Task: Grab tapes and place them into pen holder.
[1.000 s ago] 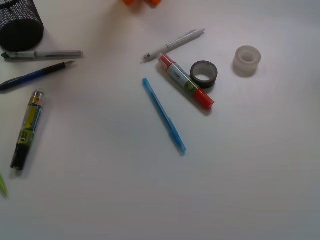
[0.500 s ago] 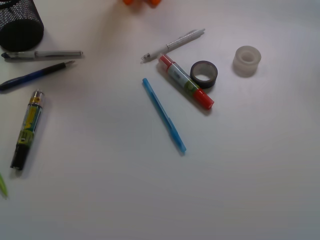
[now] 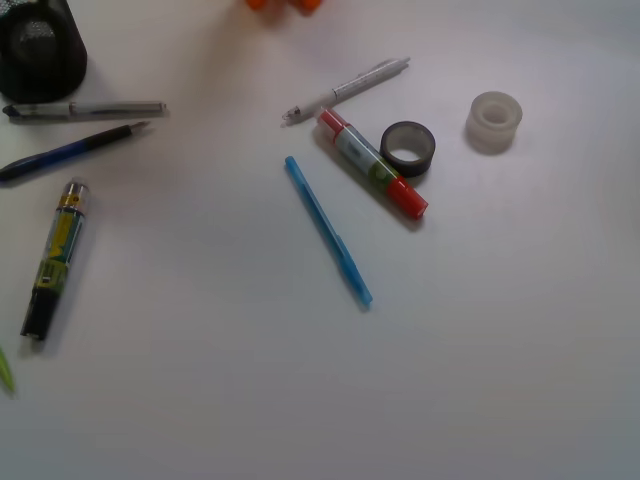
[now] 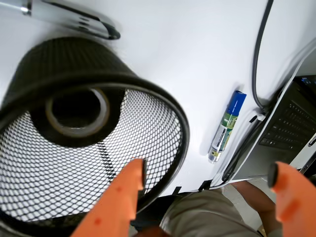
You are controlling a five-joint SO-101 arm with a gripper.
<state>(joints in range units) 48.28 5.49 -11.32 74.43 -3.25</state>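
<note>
Tape roll (image 4: 77, 111) inside mesh pen holder (image 4: 148, 128), orange fingers (image 4: 118, 197) spread empty above it

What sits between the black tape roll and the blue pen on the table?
In the front view, the red-capped marker lies diagonally between the black tape roll and the blue pen, touching the roll; bare table separates it from the pen.

Soft, even overhead light; short faint shadows. The wrist view bends at its edges, with the holder (image 4: 89, 133) rim blurred.
</note>
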